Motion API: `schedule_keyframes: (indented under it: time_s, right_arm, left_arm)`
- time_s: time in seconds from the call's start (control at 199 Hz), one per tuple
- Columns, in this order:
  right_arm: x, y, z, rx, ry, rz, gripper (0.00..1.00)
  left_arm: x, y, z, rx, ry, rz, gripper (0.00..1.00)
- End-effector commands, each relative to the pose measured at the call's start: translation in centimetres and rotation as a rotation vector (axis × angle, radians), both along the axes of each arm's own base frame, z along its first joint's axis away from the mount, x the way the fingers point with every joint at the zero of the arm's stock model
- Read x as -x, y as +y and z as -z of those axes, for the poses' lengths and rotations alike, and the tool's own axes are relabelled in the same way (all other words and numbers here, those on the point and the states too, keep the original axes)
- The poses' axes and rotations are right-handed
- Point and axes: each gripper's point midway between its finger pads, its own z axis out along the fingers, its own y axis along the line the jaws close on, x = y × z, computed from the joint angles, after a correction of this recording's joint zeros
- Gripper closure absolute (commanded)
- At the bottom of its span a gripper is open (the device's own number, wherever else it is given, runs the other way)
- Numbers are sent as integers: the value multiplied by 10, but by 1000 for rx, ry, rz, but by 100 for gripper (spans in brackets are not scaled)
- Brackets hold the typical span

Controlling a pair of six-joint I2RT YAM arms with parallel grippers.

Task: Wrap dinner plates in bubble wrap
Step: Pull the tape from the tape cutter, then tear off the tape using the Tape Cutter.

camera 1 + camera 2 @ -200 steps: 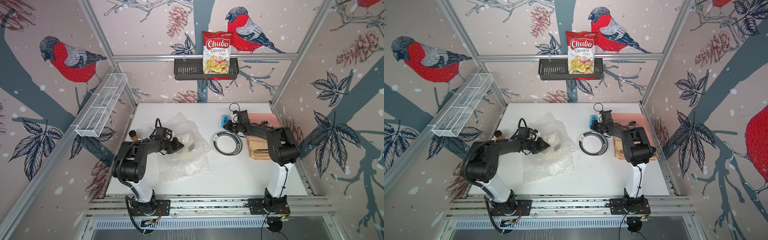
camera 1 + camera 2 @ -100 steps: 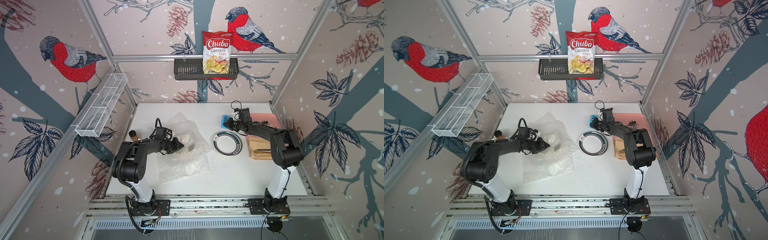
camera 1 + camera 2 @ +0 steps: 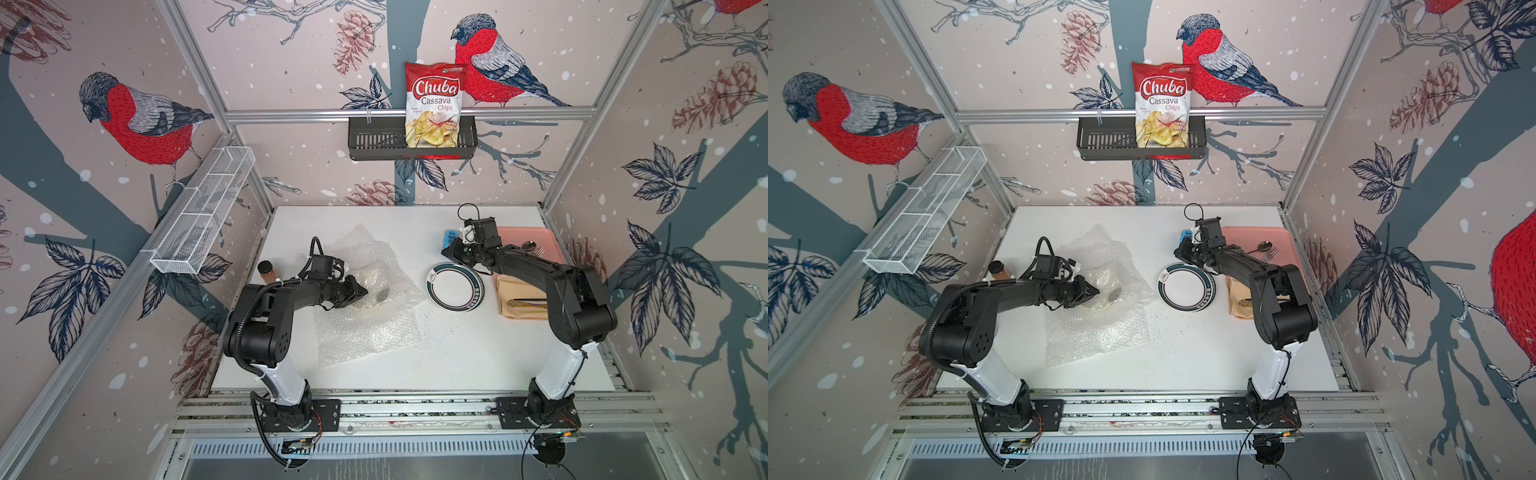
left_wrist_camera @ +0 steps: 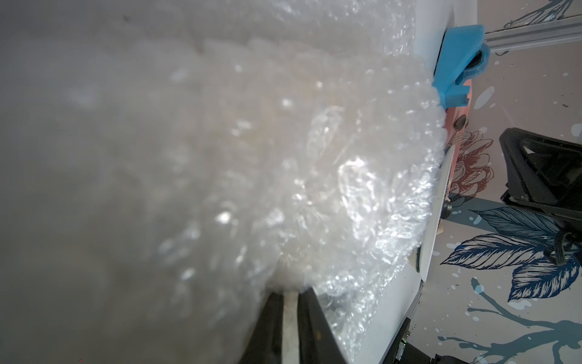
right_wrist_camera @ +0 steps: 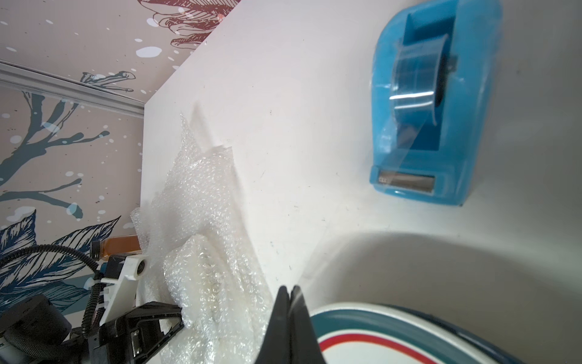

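At the left edge of the white tabletop stands a small brown-capped spice jar, and just past it the left gripper reaches along the table into the crinkled clear plastic bubble wrap. In the left wrist view its black fingers stand almost together with a pale strip pinched between them, right where the wrap bulges, so it is clamped on the wrap. A round cream plate with a dark mark shows dimly through the sheets, touching the fingertips on the side away from the arm. More loose wrap spreads toward the near edge of the table and toward the back wall. Beside the wrap, and touching its right border, lies a bare round white plate with a dark teal rim band. The right gripper hangs over that plate's far rim, between it and a bright blue plastic tape dispenser just behind. In the right wrist view its fingers are pressed together beside the plate. Whether anything thin is caught between them cannot be told. Farther right, a pink rectangular tray holds a metal spoon and a fork. A folded tan cloth lies in front of the tray, under the right arm.
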Motion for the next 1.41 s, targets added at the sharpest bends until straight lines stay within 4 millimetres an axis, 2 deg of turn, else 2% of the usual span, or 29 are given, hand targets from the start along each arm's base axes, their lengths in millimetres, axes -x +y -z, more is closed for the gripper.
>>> schedule_keyframes:
  time_s: [0.0,0.085,0.201,0.226,0.301,0.352,0.437,0.593,0.748,0.929,1.155,1.401]
  right_arm:
    - [13,4,-4,-23,26,-15,100]
    - [19,4,-3,-20,28,-13,100]
    - [22,-3,13,4,50,5,100]
    - [22,-4,17,8,56,7,95]
    - [23,-8,22,10,61,7,69]
    - [24,-10,19,15,48,0,61]
    - [27,-16,8,14,14,-7,52]
    - [35,-31,-13,8,-19,-11,46]
    - [43,-42,-26,23,-14,-21,44]
    - [39,-62,-31,102,-23,10,40]
    - [3,-69,-3,73,-46,28,40]
    - [-29,-53,12,-66,-67,19,50]
  left_arm:
    - [12,8,14,-53,61,-14,86]
    - [12,8,13,-49,58,-13,86]
    - [11,7,13,-46,56,-11,86]
    - [11,7,12,-45,55,-12,86]
    - [11,7,13,-45,57,-11,86]
    - [11,7,14,-46,60,-11,86]
    - [12,7,16,-49,62,-12,86]
    - [11,8,18,-53,71,-10,86]
    - [10,9,17,-59,74,-10,86]
    - [9,11,18,-63,80,-19,86]
    - [8,11,19,-63,86,-20,86]
    - [8,12,19,-72,90,-24,86]
